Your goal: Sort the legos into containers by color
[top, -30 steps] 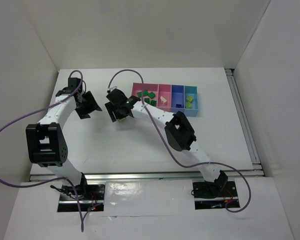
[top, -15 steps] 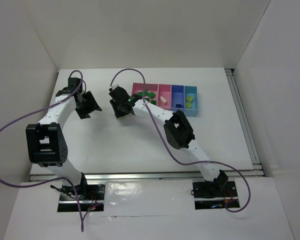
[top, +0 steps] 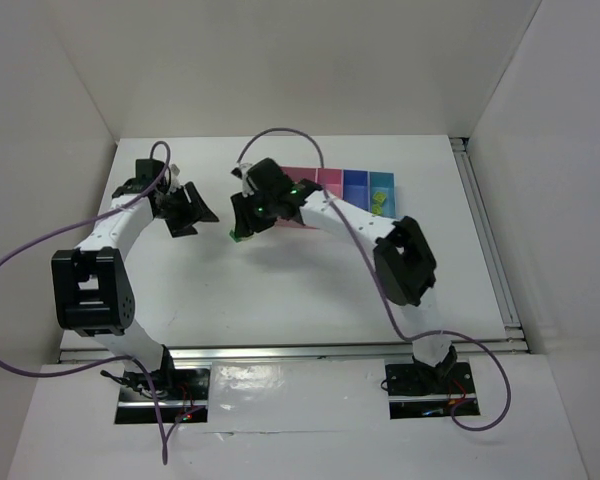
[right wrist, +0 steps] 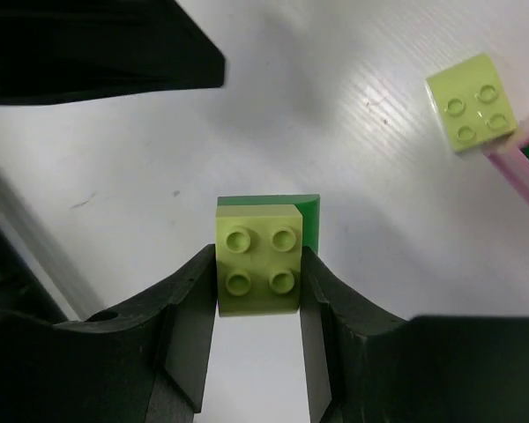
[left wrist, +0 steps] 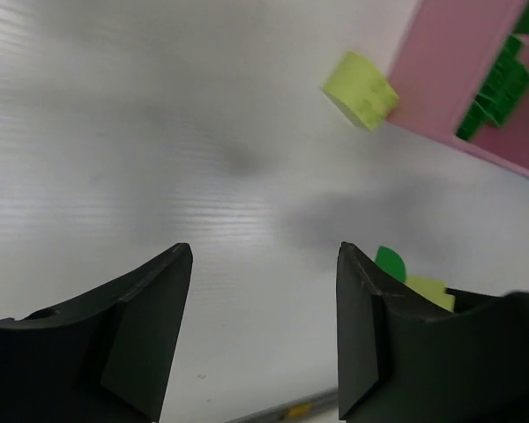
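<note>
1. Two arms extend over the white bench. The left arm is toward the far left, and the right arm is bent leftward across the row of containers.
2. The right jaws are clamped on a yellow-green brick, one finger pressed to each side and its four studs facing the wrist camera.
3. A dark green piece shows just behind that brick's upper edge. I cannot tell whether the two are joined.
4. The left jaws stand apart with nothing between them, near the right jaws and to their left.
5. One loose yellow-green brick lies on its side on the bench, hard by the outer wall of the wide pink bin. I cannot tell whether it touches the wall.
6. Several dark green bricks lie inside that pink bin.
7. More yellow-green bricks lie in the light blue bin at the row's right end, with the blue bin just beside it.
</note>
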Motion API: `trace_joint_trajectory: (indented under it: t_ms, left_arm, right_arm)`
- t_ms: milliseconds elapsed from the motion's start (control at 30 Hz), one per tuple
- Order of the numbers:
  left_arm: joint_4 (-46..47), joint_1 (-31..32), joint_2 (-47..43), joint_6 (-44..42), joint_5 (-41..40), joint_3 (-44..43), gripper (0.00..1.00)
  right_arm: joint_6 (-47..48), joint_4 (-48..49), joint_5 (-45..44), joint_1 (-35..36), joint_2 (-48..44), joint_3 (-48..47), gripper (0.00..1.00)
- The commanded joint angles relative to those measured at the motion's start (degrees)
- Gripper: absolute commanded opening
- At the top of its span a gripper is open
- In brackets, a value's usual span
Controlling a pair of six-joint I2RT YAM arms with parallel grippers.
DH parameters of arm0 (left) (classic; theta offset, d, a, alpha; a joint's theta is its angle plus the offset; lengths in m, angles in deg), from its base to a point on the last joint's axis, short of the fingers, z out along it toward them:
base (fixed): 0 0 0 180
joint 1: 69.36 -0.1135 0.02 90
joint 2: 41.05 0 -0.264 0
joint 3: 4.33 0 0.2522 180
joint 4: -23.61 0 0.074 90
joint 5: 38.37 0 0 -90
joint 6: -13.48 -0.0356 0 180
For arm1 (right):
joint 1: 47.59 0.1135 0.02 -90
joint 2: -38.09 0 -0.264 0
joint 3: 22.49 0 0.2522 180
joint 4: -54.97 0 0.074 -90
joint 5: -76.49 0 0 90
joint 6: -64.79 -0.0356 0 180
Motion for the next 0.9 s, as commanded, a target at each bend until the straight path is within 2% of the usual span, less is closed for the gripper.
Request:
trace_joint_trajectory:
  t_ms: [0, 33, 67, 100, 133, 233, 333, 400, 567, 700, 867]
  left_arm:
    - [7.87, -0.34, -4.03, -3.69, 20.01, 2.2, 0.7]
    - [9.99, -0.34, -4.04, -4.22, 24.79, 2.99, 0.7]
    - [12.19, -0.34, -4.74, -4.22, 29.1, 4.91, 0.71]
    - [14.47, -0.34, -5.44, -4.22, 36.88, 5.8, 0.71]
    - [18.76, 0.36, -5.45, -3.7, 39.92, 6.42, 0.71]
    - [22.4, 1.94, -6.06, -3.17, 47.66, 7.04, 0.72]
    - [23.2, 3.78, -6.59, -3.17, 49.36, 6.43, 0.76]
    - [20.94, 5.19, -8.34, -5.36, 46.56, 5.12, 0.77]
    - [9.67, 11.78, -10.71, -15.98, 25.59, -0.42, 0.82]
    - [9.14, 15.73, -12.04, -17.84, 19.92, -0.43, 0.82]
    - [9.66, 20.66, -13.18, -20.04, 13.42, -1.04, 0.81]
  right_arm:
    - [-0.88, 6.88, 14.7, -6.57, -12.17, 8.32, 0.1]
    - [-0.88, 7.41, 21.35, -7.82, -13.75, 10.28, 0.1]
    - [-1.41, 7.42, 24.37, -8.96, -16.38, 11.95, 0.1]
    - [-1.41, 8.11, 27.19, -10.01, -17.45, 14.58, 0.1]
    - [-1.41, 8.12, 32.0, -11.77, -18.33, 15.56, 0.1]
    - [-1.41, 9.35, 38.18, -13.62, -20.27, 18.38, 0.1]
    - [-3.06, 10.75, 41.36, -15.29, -21.42, 19.61, 0.1]
    - [-6.31, 14.69, 42.41, -16.87, -22.03, 20.84, 0.1]
    - [-20.19, 20.68, 45.39, -21.27, -20.8, 22.86, 0.1]
    - [-24.09, 22.53, 46.64, -21.98, -20.19, 23.57, 0.1]
    - [-24.61, 18.58, 48.48, -21.98, -18.87, 21.55, 0.1]
